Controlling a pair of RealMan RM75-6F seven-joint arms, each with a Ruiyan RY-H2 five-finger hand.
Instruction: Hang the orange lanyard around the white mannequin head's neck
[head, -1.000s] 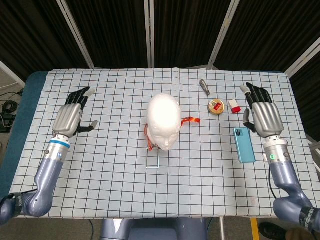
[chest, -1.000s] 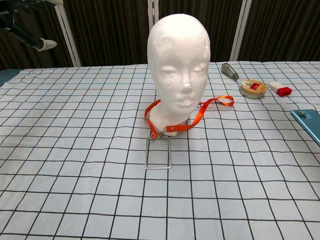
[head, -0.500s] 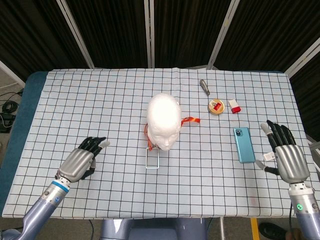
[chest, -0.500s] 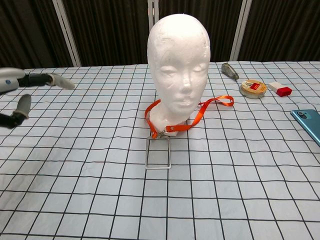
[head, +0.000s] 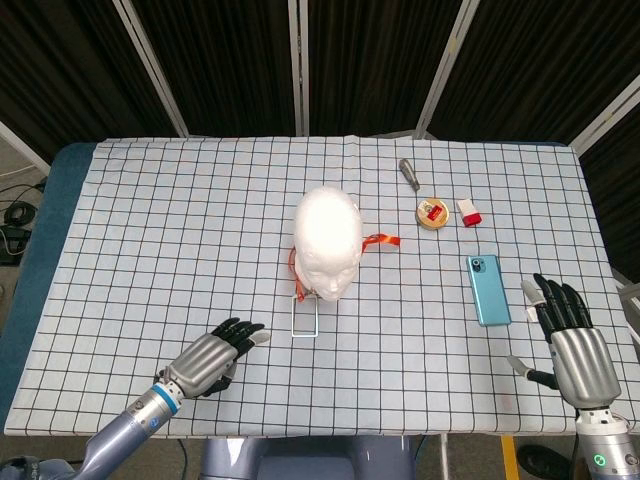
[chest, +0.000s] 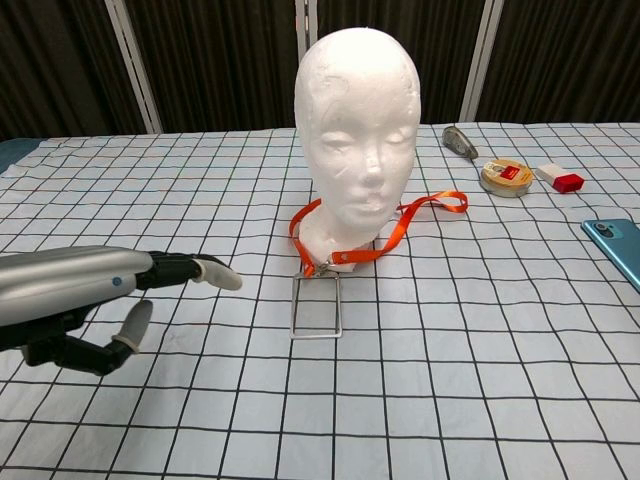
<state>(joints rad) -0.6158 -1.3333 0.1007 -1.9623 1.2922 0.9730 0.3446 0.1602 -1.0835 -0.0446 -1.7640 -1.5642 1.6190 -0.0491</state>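
Both hands are seen empty with fingers spread. The left hand (head: 212, 358) is held low; up and to its right, the orange lanyard (chest: 380, 238) is looped around the white mannequin head (head: 327, 240). The right hand (head: 575, 345) is held well right of both.

No readable text anywhere. Round tin (head: 433, 213) shows red label patch, lettering too small to make out (same blur in chest view). Small red-and-white box (head: 468, 211) beside it: no legible print. Blue phone (head: 488, 290) lies back up, no brand mark readable. Clear badge holder (chest: 316, 306) on orange lanyard (chest: 395, 233): blank.
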